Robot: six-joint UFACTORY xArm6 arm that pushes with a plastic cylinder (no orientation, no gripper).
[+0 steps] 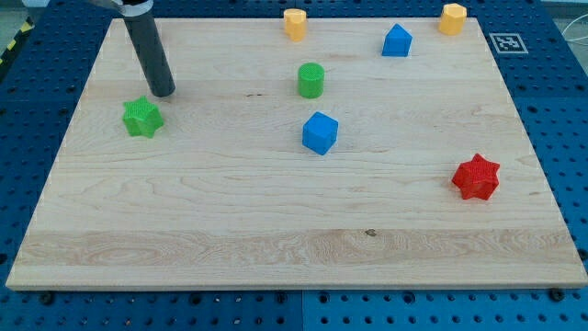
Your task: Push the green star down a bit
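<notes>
The green star (142, 118) lies on the wooden board (184, 221) at the view's left. My tip (163, 92) stands just above and slightly to the right of the star, a small gap apart from it. The dark rod rises from the tip toward the view's top left.
A green cylinder (310, 80) and a blue cube (320, 132) sit near the board's middle. A yellow block (294, 23), a blue block (397, 41) and another yellow block (452, 18) line the top edge. A red star (476, 177) lies at the right.
</notes>
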